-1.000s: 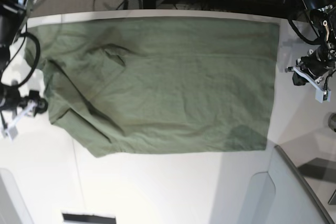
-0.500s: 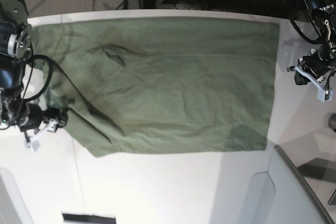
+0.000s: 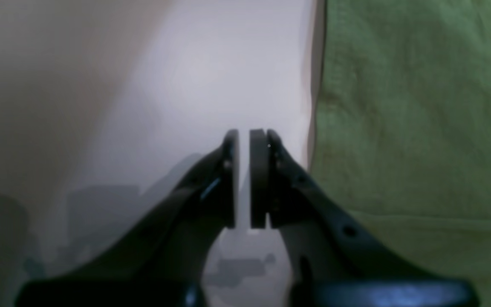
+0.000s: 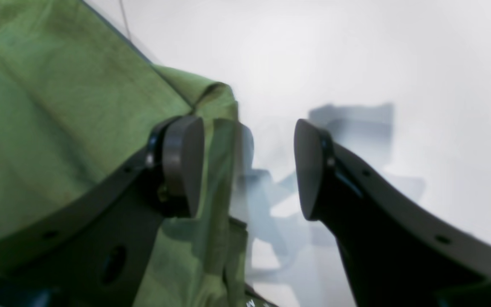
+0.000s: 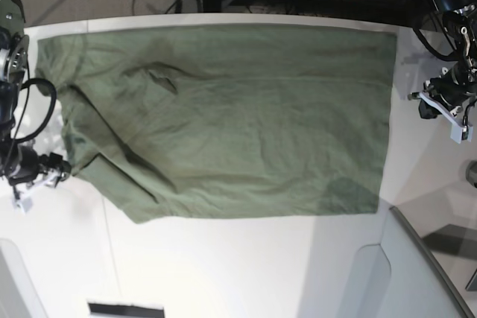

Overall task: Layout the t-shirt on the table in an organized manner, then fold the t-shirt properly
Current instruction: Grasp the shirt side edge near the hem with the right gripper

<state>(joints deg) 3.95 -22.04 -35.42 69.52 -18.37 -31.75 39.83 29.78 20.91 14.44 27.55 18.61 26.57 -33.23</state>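
the base camera looked straight down from high above the table (image 5: 223,258), taking in the whole t-shirt (image 5: 223,117). the left wrist camera sat low and close behind the left gripper (image 3: 244,179), facing along the shirt's straight edge. the right wrist camera sat just as close behind the right gripper (image 4: 249,166), facing the shirt's folded sleeve edge. all three views shared the shirt and the white tabletop.

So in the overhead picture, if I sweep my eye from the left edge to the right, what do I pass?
Right gripper, open → olive-green t-shirt, spread over most of the white table → a bare strip of table → left gripper, shut and empty.
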